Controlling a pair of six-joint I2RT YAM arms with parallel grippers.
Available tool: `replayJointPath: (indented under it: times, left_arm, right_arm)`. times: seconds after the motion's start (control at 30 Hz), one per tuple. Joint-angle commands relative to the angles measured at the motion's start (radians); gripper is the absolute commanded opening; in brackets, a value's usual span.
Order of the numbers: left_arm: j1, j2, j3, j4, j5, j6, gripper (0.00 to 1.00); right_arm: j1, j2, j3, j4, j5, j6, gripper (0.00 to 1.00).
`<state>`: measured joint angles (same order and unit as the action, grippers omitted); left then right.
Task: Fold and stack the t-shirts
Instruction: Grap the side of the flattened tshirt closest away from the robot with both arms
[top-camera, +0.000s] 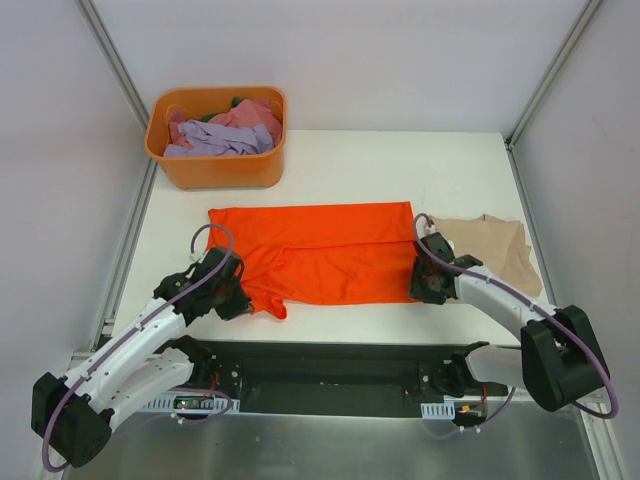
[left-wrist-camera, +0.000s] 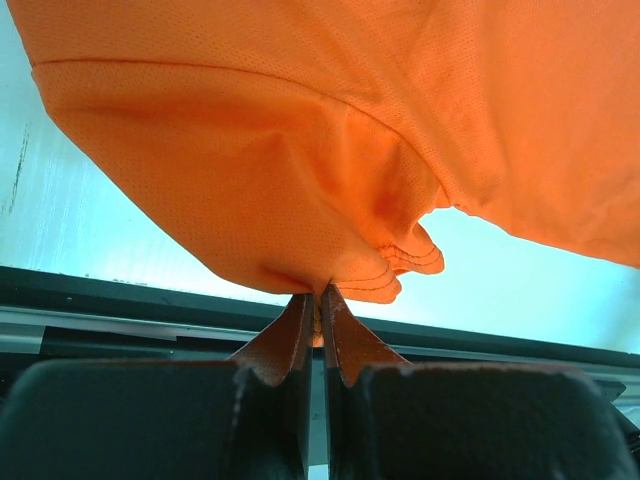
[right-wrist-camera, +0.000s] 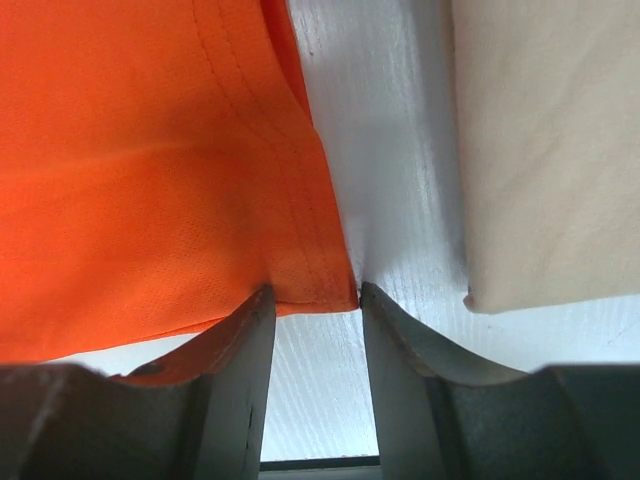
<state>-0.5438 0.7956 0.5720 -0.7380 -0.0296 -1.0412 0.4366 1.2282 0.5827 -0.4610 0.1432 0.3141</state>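
A bright orange t-shirt (top-camera: 320, 250) lies spread across the middle of the table. My left gripper (top-camera: 240, 298) is shut on its near-left corner, and the cloth (left-wrist-camera: 300, 120) bunches up from the pinched tips (left-wrist-camera: 318, 295). My right gripper (top-camera: 422, 288) sits at the shirt's near-right corner. Its jaws stand open on either side of the flat hem corner (right-wrist-camera: 310, 285), touching the cloth's edges without pinching it. A tan t-shirt (top-camera: 495, 250) lies folded just right of that gripper, with its edge (right-wrist-camera: 550, 150) apart from the fingers. Lilac (top-camera: 215, 140) and pink (top-camera: 250, 115) t-shirts lie in the tub.
An orange plastic tub (top-camera: 215, 172) stands at the back left of the table. A strip of bare white table (right-wrist-camera: 390, 150) separates the orange and tan shirts. A black rail (top-camera: 330, 365) runs along the near edge between the arm bases.
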Motion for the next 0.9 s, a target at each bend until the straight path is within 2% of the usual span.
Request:
replayJointPath:
  times: [0.0,0.23,0.4,0.5,0.87]
  left_arm:
    - [0.001,0.002,0.045,-0.008,-0.033,-0.005,0.00]
    - [0.002,0.010,0.075,-0.008,-0.052,0.010,0.00]
    - [0.005,0.017,0.097,-0.008,-0.038,0.035,0.00]
    - [0.013,0.019,0.104,-0.008,-0.039,0.040,0.00]
    - [0.064,0.077,0.198,-0.001,-0.053,0.104,0.00]
  right_arm:
    - [0.005,0.037,0.005,0.015,0.010,0.023,0.41]
    - [0.005,0.057,0.011,0.024,-0.001,0.020,0.31]
    - [0.005,0.047,0.023,0.016,-0.050,-0.007,0.14]
    - [0.005,0.033,0.035,0.001,-0.062,-0.018,0.01]
    - [-0.006,0.043,0.190,-0.110,-0.132,-0.050,0.01]
